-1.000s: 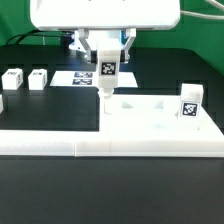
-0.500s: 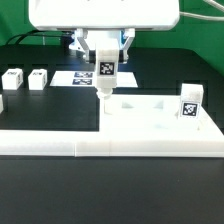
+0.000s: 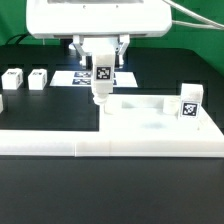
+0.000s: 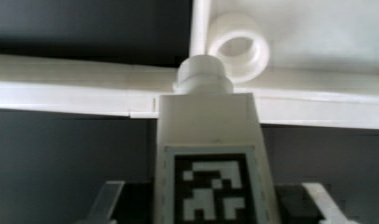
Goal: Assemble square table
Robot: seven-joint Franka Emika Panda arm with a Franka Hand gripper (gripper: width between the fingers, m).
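My gripper (image 3: 101,62) is shut on a white tagged leg (image 3: 101,80) and holds it upright, screw tip down, just above the far-left corner of the square table's white panel (image 3: 150,125). In the wrist view the leg (image 4: 207,150) runs away from me, and its tip (image 4: 202,72) lies close beside a round hole (image 4: 237,50) in the panel (image 4: 319,40). A second leg (image 3: 189,103) stands on the panel toward the exterior view's right. Two loose legs (image 3: 12,79) (image 3: 38,78) lie at the exterior view's left.
A long low white rail (image 3: 100,143) runs along the front of the panel. The marker board (image 3: 72,76) lies flat behind the gripper. Another white piece (image 3: 1,102) shows at the exterior view's left edge.
The gripper with the leg has shifted slightly toward the exterior view's left and come down a little. The grip is unchanged.
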